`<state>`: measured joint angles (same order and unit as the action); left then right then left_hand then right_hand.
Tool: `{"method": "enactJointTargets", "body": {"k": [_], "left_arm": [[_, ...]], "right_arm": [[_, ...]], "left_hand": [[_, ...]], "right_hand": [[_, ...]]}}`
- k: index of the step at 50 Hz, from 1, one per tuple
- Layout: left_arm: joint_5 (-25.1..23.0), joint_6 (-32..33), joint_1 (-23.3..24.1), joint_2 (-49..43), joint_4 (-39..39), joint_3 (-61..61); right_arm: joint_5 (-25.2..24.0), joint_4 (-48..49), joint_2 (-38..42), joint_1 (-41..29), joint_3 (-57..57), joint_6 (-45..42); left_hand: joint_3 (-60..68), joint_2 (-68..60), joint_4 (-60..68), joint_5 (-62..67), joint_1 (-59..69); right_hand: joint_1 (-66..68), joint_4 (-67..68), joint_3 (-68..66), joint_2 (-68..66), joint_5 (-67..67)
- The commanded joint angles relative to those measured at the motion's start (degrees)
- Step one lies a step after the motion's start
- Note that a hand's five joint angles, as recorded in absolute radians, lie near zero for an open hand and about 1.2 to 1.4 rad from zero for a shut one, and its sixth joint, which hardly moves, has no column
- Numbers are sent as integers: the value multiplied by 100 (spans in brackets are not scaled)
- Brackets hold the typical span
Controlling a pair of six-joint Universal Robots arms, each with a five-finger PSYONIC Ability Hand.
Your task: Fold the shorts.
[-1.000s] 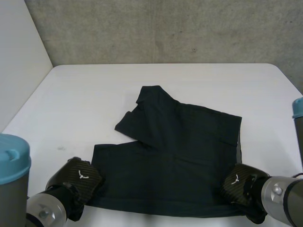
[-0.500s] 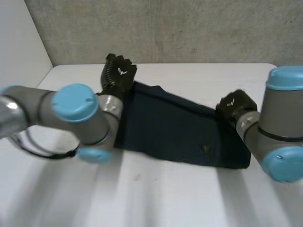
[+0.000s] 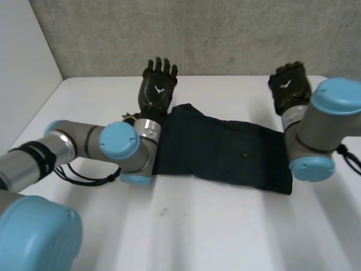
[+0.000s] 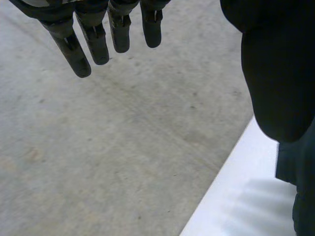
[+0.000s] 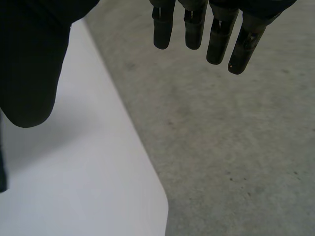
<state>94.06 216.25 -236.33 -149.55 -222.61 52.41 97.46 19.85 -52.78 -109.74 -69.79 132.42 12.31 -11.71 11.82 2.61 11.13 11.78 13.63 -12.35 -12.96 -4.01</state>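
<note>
The dark shorts point(image 3: 225, 149) lie folded into a long band across the far half of the white table point(image 3: 197, 237). My left hand point(image 3: 158, 90) is raised just beyond the band's far left corner, its straight fingers point(image 4: 98, 39) spread and holding nothing. My right hand point(image 3: 289, 87) hovers past the far right end of the shorts, apart from the cloth. Its fingers point(image 5: 197, 24) are straight too, and nothing lies between them and the thumb point(image 5: 29, 64).
A concrete floor shows beyond the table's far edge, well below both hands. A white panel point(image 3: 22, 73) closes off the left side. Both forearms reach across the table on either side of the shorts.
Both hands carried the near edge of the shorts up and over to the far side, folding them in half. They then let go, opened and lifted off the cloth.
</note>
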Motion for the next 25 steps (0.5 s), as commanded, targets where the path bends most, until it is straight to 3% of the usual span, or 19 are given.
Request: {"method": "enactJointTargets", "body": {"k": [1, 6, 8, 15, 20, 25], "left_arm": [[174, -416, -27, 1620, 130, 1533], [139, -1215, -54, 2658, 919, 2562], [131, -1725, -62, 2993, 1657, 2844], [122, -3148, -54, 3266, 3538, 3187], [130, -3493, -124, 3222, 3576, 3415], [148, -3493, -168, 3213, 3479, 3504]], "right_arm": [[-376, -1024, -1225, 225, -808, 1013], [-700, -2526, -1551, 401, -1360, 1714], [-859, -2757, -1560, 445, -1572, 1997], [-1677, -2232, -1543, 761, -2451, 2499], [-1634, -1599, -1218, 788, -2645, 2438], [-1502, -1229, -936, 823, -2628, 2420]], "left_hand": [[-231, 171, -182, -261, -113], [-231, 171, -182, -261, -113], [-210, 150, -160, -240, -92], [-210, 150, -160, -240, -92], [-193, 133, -143, -223, -75], [-193, 133, -143, -223, -75]], "right_hand": [[-178, -363, 235, 296, 401], [-178, -363, 235, 296, 401], [-178, -363, 235, 296, 401], [131, -54, -74, -13, 92], [854, 669, -797, -736, -631], [3374, 3189, -3317, -3256, -3151]]}}
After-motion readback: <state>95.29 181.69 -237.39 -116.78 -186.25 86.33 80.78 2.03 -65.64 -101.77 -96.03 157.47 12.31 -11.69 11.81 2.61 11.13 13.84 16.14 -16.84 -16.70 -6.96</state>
